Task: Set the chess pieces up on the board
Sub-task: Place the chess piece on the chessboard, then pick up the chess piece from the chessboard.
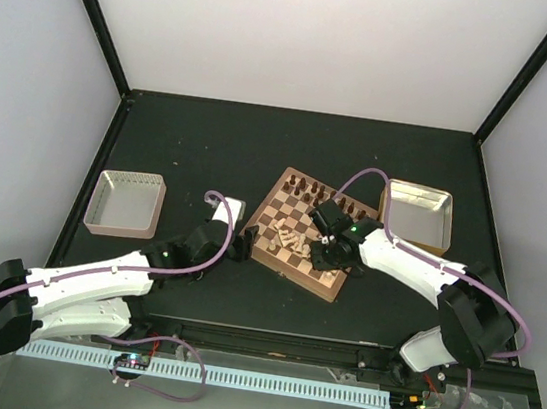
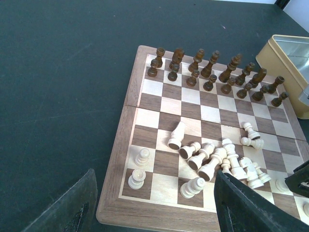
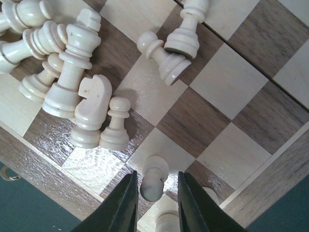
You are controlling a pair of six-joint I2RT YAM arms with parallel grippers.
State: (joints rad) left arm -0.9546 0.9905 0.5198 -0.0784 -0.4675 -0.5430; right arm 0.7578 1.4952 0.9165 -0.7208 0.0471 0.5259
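Top external: board [image 1: 298,211] on black table [image 1: 211,146], white walls [image 1: 315,39] around.

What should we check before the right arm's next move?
1. Right pincer clear of cream pawn: ok, gaps on both sides.
2. Pawn standing upright: cannot tell.
3. Left pincer open, empty, beside the board: ok.
4. Dark pieces standing in far two rows: ok.
5. Remaining cream pieces placed: not ok, most lie heaped midboard.
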